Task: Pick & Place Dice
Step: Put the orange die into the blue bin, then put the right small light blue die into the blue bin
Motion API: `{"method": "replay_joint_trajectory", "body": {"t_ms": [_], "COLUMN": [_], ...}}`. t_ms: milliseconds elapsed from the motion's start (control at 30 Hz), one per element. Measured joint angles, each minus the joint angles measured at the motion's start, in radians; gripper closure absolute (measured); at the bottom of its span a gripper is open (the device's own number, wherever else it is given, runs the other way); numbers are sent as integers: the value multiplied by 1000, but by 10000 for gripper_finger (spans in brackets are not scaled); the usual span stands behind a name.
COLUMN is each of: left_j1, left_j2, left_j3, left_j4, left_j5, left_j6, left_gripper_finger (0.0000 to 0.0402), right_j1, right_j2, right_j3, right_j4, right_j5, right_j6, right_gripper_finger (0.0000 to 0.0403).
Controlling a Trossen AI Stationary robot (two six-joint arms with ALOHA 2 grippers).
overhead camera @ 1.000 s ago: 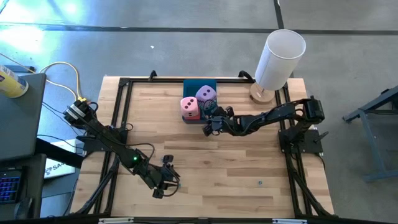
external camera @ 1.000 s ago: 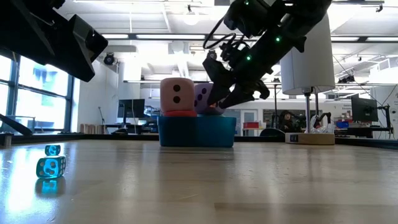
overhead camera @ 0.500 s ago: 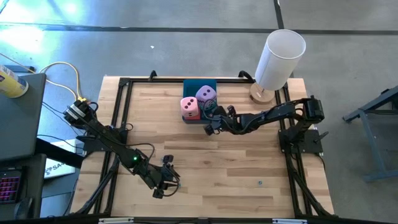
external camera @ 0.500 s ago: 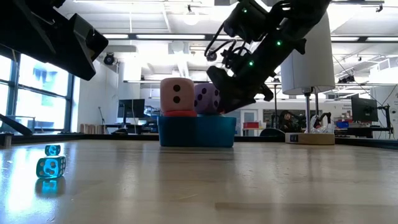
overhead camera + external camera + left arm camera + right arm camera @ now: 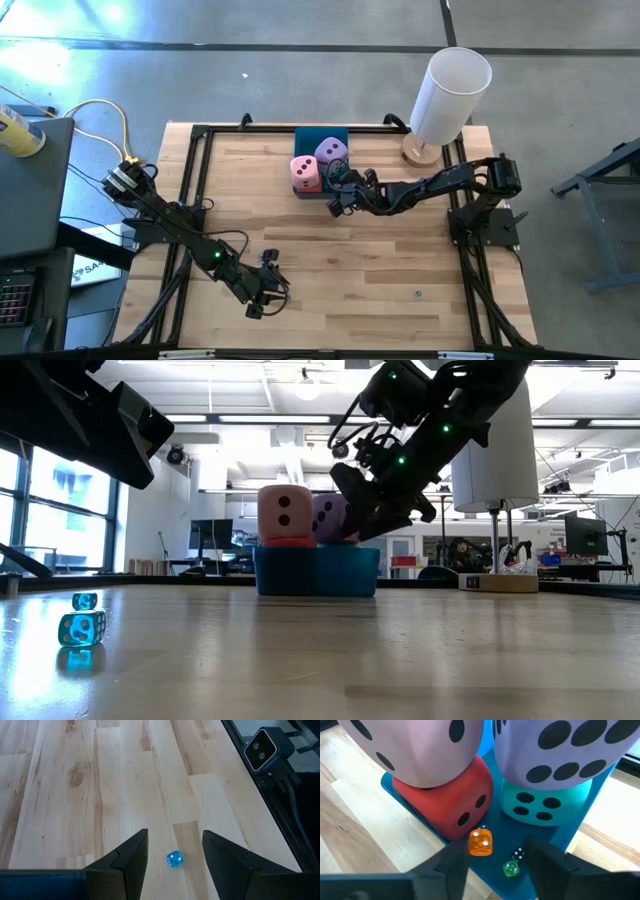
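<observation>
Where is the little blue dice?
The little blue dice lies on the wooden table, near its front edge on the left side, right before the left hand, far from the blue tray.

Lettering: one item only, a white sheet (image 5: 92, 268) beside the table's left edge in the high view, printed with dark capitals beginning "SA", the remainder hidden behind the frame rail and unreadable. Numerals by pips: pink die (image 5: 285, 512), the face turned to the low view showing two dark pips; red die (image 5: 451, 802), two dark pips visible on its near face in the right wrist view, with any others on that face hidden. No brand name, figure or sign elsewhere, in the room behind included, can be made out.
</observation>
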Motion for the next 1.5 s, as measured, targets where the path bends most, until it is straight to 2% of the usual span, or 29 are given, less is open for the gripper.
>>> {"method": "replay_joint_trajectory", "body": {"t_ms": [133, 233, 767, 933, 1267, 1400, 1500], "left_j1": [0, 0, 0, 0, 0, 0, 0], "left_j2": [0, 0, 0, 0, 0, 0, 0], "left_j3": [0, 0, 0, 0, 0, 0, 0], "left_j4": [0, 0, 0, 0, -9, -15, -15], "left_j5": [0, 0, 0, 0, 0, 0, 0], "left_j6": [0, 0, 0, 0, 0, -1, -3], "left_gripper_finger": [222, 222, 222, 222, 222, 222, 222], "right_j1": [0, 2, 13, 15, 81, 141, 192], "right_j2": [0, 5, 49, 42, -143, -236, -290], "right_j3": [0, 0, 1, 1, 0, 0, 0], "right_j4": [0, 0, 35, 38, 8, -72, -134], "right_j5": [-2, -9, -29, -29, -41, -113, -212], "right_j6": [1, 23, 17, -34, -144, -145, -108], "right_gripper_finger": [196, 183, 183, 184, 188, 188, 188]}}
